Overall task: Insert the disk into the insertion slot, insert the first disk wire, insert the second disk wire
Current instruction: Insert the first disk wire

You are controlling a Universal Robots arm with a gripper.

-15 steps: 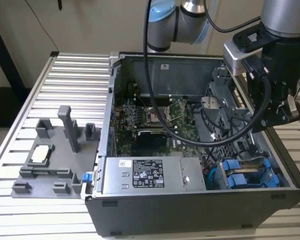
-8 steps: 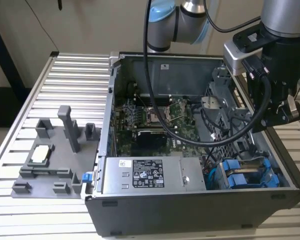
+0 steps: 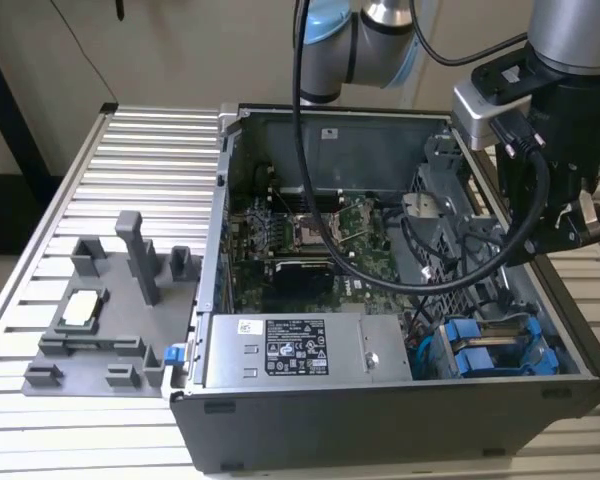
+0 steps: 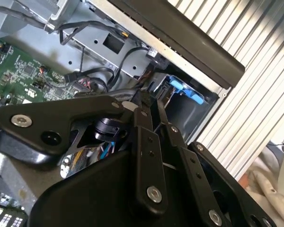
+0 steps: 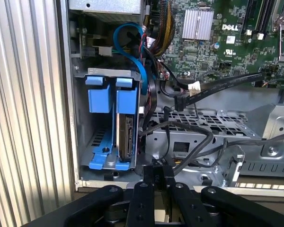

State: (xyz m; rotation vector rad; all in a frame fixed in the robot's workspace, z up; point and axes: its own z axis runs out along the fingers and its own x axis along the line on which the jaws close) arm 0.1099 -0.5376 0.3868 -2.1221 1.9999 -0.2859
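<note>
Exterior view: open computer case [image 3: 400, 400] sat on the slatted table [image 3: 140, 170], with the arm over its far end on the exterior view's right. The claw [image 3: 570, 235] hung above that side wall, over a loop of black cable [image 3: 450, 270]. Two blue carriers [image 3: 490, 350] sat in the near corner on the exterior view's right, just beside the silver labelled box [image 3: 300, 350]. Couldn't tell from here which one held the disk. Green board [image 3: 310, 240] lay mid-case. Grey fixture [image 3: 100, 320] sat on the table at the exterior view's left, apart from the case.

Second wrist view: claw [image 4: 141, 101] was almost closed, tips slightly apart. Black wires [image 4: 97, 75] ran just past the tips; couldn't tell if one was pinched. A blue carrier front [image 4: 184, 91] showed beyond the tips, by the case wall.

First wrist view: disk [image 5: 128, 137] stood on edge in its blue frame, seated in the slot [image 5: 109, 72], the grey bay against the case wall. The other blue carrier [image 5: 98, 97] sat just beside it in the same bay. Claw [image 5: 158, 174] was almost closed, near the bay's corner among black leads [image 5: 189, 151]. A black plug [image 5: 180, 101] lay over the perforated cage [image 5: 203, 118]. A blue cable [image 5: 132, 47] looped past the bay.
</note>
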